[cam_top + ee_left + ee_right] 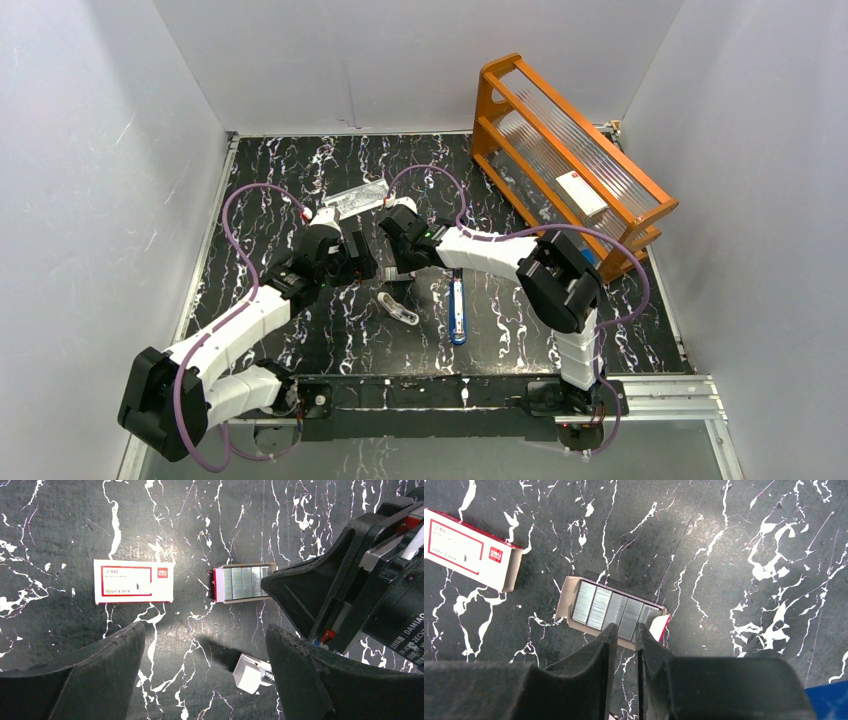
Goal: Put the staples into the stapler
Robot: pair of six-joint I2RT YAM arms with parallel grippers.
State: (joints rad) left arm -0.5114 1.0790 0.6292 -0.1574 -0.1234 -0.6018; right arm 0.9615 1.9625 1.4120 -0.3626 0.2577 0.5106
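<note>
The staples lie as grey strips side by side in an open cardboard tray, also seen in the left wrist view. My right gripper hovers at the tray's near edge, its jaws a narrow gap apart around one strip's end, holding nothing I can see. My left gripper is wide open and empty above the table, just short of the tray. The blue stapler lies flat and apart on the table, to the right of both grippers. In the top view the staples are still partly visible between both grippers.
A red-and-white box lies left of the tray. A white-silver gadget lies near the stapler, close to my left gripper's right finger. An orange rack stands at the back right. A clear packet lies behind the grippers.
</note>
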